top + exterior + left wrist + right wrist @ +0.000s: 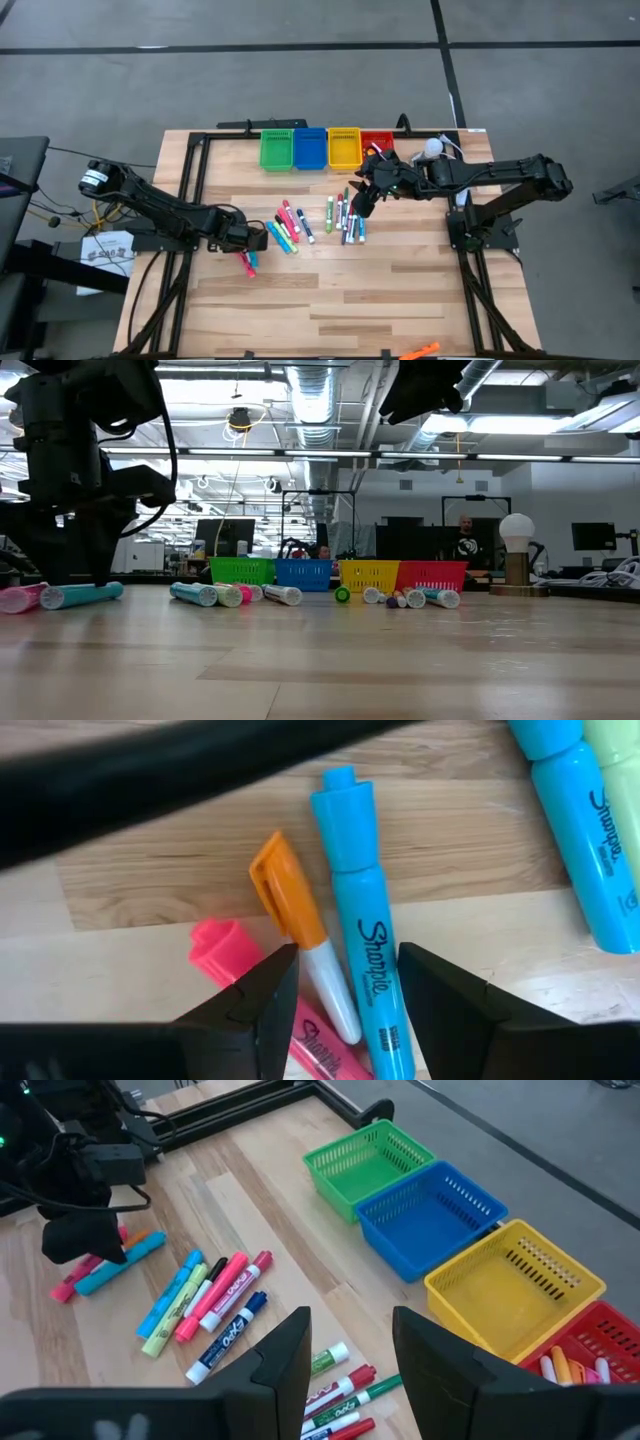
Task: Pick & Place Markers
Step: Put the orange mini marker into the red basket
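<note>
My left gripper (348, 982) is open and points down at the table's left, low over a small heap of markers (248, 262). Its fingers stand on either side of a white marker with an orange cap (300, 925) and a cyan marker (365, 940). A pink marker (225, 948) lies under the one finger. More markers lie flat in two loose groups at mid-table (288, 228) (345, 215). My right gripper (350, 1342) is open and empty, raised above the right group, near the bins. My left gripper comes from above, its fingers (262, 1005) close beside the orange-capped marker's white barrel (335, 1000) on one side and the cyan marker on the other. Both markers lie on the table. I cannot tell whether the fingers touch them.
Four small bins stand in a row at the far edge: green (277, 149), blue (310, 148), yellow (343, 148), red (377, 140), the red one with a few markers in it. A white bulb-shaped thing (432, 148) stands beside them. An orange object (422, 350) lies at the near edge.
</note>
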Available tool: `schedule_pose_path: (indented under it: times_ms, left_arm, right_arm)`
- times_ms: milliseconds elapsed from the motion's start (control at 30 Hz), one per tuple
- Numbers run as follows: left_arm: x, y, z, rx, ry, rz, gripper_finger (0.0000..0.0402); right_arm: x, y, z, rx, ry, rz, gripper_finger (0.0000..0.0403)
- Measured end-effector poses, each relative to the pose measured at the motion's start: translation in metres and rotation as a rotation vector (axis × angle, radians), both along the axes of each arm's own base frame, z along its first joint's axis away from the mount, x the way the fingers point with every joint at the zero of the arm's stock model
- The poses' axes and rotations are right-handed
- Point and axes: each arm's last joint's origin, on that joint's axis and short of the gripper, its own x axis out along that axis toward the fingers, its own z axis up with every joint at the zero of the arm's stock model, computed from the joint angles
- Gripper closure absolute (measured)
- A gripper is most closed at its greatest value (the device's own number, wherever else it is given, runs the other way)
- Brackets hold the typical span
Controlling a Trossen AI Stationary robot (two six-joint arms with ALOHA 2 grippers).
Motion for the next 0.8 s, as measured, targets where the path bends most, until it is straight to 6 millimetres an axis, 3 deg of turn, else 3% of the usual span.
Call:
schedule_pose_path:
  times_ms: [800]
  left_arm:
    - [-0.0041, 0.0012, 0.0075, -0.006, -0.022, -0.017, 0.0229]
  right_arm:
    - [0.0001, 0.0006, -0.0002, 0.014, 0.001, 0.015, 0.0272]
